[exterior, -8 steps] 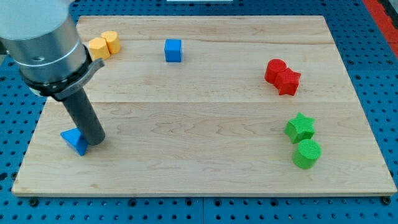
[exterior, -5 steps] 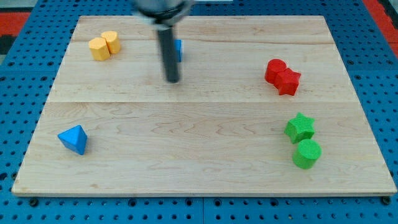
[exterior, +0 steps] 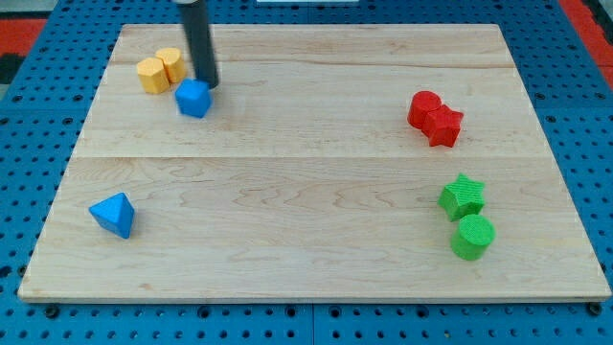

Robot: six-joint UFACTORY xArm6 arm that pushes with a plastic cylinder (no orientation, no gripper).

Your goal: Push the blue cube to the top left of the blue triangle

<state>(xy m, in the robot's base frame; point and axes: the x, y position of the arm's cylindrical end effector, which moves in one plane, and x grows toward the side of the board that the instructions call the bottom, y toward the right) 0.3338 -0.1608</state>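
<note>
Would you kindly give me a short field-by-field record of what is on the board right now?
my tip: at the blue cube's upper right edge
blue cube: upper left area, right of and below the yellow blocks
blue triangle: lower left
yellow blocks: two, touching, top left
red blocks: two, touching, right
green star: right
green cylinder: below the star

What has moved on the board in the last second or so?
The blue cube slid toward the view's left and a little down, ending beside the yellow blocks. My tip left the blue triangle and now sits just upper right of the cube. The triangle, red blocks and green blocks stayed put.
</note>
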